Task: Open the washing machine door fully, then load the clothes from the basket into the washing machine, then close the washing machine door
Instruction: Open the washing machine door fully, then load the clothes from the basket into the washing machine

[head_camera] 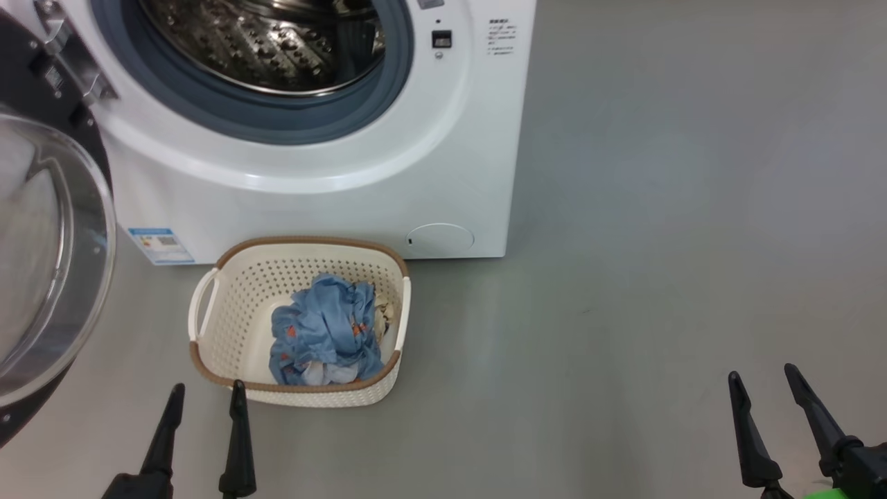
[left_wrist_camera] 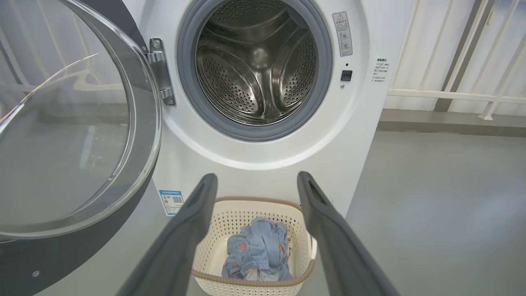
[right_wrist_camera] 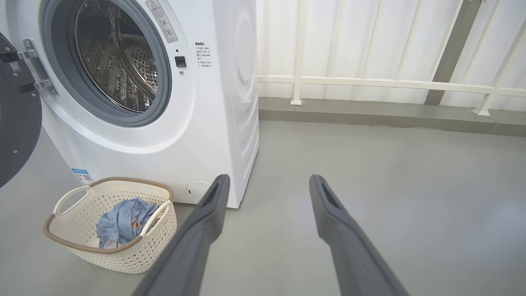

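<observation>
The door (head_camera: 48, 263) hangs swung wide at far left. The left fingers (head_camera: 238, 416) stand spread and empty, tips just short of the near rim of the basket (head_camera: 305, 242). The clothes (head_camera: 326, 333) lie heaped in it, ahead and slightly right of those tips, long axis running toward the washer (head_camera: 312, 201). The right fingers (head_camera: 747, 430), also spread and empty, sit well apart to the right, so the left arm is nearer.

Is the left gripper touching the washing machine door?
Apart. The head view shows bare floor between the open left gripper and the door.
</observation>
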`<state>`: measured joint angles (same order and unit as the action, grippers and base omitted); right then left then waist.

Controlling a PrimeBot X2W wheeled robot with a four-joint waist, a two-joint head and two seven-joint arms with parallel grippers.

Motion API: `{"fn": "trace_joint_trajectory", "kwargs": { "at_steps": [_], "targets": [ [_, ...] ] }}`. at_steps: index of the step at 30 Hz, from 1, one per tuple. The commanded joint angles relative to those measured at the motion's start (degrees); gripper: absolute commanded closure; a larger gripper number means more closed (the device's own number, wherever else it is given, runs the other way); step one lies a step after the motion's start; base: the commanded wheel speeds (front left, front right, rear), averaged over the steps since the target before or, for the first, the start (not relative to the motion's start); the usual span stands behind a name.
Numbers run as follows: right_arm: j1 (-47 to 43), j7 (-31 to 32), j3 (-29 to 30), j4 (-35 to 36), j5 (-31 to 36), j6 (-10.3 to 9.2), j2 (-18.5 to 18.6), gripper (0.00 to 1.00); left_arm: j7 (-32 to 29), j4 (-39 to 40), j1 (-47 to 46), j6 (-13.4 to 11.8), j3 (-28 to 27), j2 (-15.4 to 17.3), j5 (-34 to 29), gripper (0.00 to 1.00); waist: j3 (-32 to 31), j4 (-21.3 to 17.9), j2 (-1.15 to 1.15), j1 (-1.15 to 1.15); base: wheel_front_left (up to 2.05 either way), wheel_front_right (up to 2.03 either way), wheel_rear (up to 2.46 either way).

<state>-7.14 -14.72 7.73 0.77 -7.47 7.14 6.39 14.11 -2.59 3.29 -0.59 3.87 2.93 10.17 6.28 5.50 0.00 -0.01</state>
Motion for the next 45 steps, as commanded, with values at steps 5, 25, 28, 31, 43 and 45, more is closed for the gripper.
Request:
{"fn": "trace_joint_trajectory", "kwargs": {
  "at_steps": [5,25,28,31,43,45],
  "targets": [
    [-0.50,-0.28,-2.64,2.33,0.78,0.35,0.42,0.00,-0.10,-1.30,-1.92,0.72,-0.71,0.57,-0.31,0.00,-3.04,-3.36,0.00,0.01,0.00,0.00,0.00],
    [-2.63,-0.28,-3.01,3.46,1.46,0.35,-0.71,0.00,-1.27,-2.53,-0.68,0.30,-0.93,1.61,1.80,0.00,-6.21,-5.26,0.00,0.01,0.00,0.00,0.00],
    [-2.67,-0.28,-2.94,3.44,1.40,0.35,-0.85,0.00,-1.37,-2.43,-0.66,0.12,-0.80,1.64,1.94,0.00,-6.16,-5.16,0.00,0.01,0.00,0.00,0.00],
    [-2.69,-0.28,-2.89,3.41,1.37,0.35,-0.90,0.00,-1.43,-2.39,-0.63,0.01,-0.68,1.67,2.12,0.00,-6.19,-5.10,0.00,0.01,0.00,0.00,0.00],
    [-2.34,-0.28,-3.00,3.39,1.23,0.35,-1.03,0.00,-1.14,-1.82,-0.81,-1.01,-0.40,2.12,2.07,0.00,-5.95,-5.73,0.00,0.01,0.00,0.00,0.00],
    [-2.33,-0.28,-2.94,3.40,1.21,0.35,-1.03,0.00,-1.05,-1.73,-0.89,-1.26,-0.36,2.15,1.97,0.00,-5.92,-5.85,0.00,0.01,0.17,-0.17,0.00]
  ]
}}
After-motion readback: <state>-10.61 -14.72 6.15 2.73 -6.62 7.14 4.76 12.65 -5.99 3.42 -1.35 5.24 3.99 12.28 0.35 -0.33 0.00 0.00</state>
